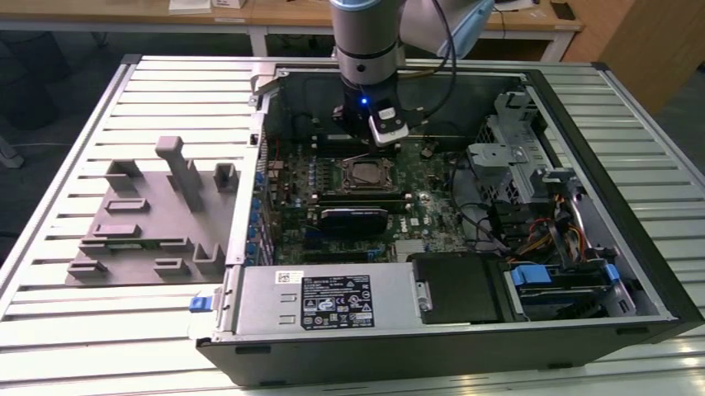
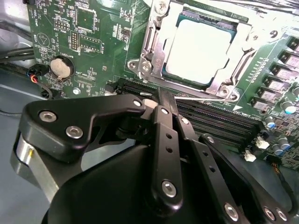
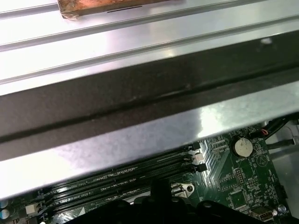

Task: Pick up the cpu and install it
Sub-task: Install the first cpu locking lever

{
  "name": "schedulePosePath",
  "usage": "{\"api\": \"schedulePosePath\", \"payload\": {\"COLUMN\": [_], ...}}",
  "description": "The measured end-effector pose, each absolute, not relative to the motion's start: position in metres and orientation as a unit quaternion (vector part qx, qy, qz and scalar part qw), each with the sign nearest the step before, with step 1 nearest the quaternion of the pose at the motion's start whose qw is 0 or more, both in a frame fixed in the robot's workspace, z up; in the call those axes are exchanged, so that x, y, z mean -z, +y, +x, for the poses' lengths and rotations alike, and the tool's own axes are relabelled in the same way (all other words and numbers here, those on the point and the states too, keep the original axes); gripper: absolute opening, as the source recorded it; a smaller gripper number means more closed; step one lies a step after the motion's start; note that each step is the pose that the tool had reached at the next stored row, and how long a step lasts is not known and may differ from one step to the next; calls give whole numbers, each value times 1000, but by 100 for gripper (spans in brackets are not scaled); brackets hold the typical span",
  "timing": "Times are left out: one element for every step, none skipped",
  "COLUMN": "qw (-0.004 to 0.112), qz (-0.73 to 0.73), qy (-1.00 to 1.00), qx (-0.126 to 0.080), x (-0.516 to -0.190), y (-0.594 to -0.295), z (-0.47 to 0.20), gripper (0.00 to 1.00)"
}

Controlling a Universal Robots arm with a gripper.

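The cpu (image 2: 198, 51) lies flat in the square metal socket frame (image 2: 154, 51) on the green motherboard, its silvery top plate showing; in the exterior view the cpu (image 1: 367, 175) sits mid-board. My gripper (image 2: 156, 97) hovers over the black memory slots (image 2: 215, 119) just beside the socket, fingers together with nothing between them. In the exterior view the gripper (image 1: 361, 136) hangs inside the open computer case, just beyond the socket. Its black tips (image 3: 159, 193) also appear in the first wrist view, above the memory slots.
A grey tray (image 1: 144, 223) with upright holders lies at the exterior view's left of the case. A black glossy card (image 1: 352, 219) sits in front of the socket. The power supply (image 1: 319, 301), drive bay (image 1: 468, 285) and cables (image 1: 529, 231) fill the near and right side. The case wall (image 3: 140, 135) runs close behind the gripper.
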State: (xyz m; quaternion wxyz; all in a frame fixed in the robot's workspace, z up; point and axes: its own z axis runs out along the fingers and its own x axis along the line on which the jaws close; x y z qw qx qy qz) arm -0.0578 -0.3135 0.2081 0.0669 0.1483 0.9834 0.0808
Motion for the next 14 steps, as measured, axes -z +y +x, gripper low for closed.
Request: {"api": "schedulePosePath", "payload": {"qw": [68,72,77,82,86,90,91,93,93,94,94,94,94,94], "qz": [148,148,147,147,147,147,147,148,149,150,151,153,154,156], "qy": [983,983,983,982,982,981,981,981,981,981,980,980,980,980], "qx": [-81,-82,-82,-83,-84,-84,-84,-85,-85,-84,-84,-84,-84,-84], "x": [-208,-207,-207,-206,-206,-206,-205,-205,-205,-205,-205,-205,-205,-205], "y": [-313,-314,-314,-314,-314,-313,-313,-313,-313,-313,-313,-313,-313,-313], "z": [-58,-58,-58,-58,-59,-59,-61,-62,-64,-65,-66,-67,-68,-68], "gripper": [11,11,11,11,11,11,11,11,11,11,11,11,11,11]}}
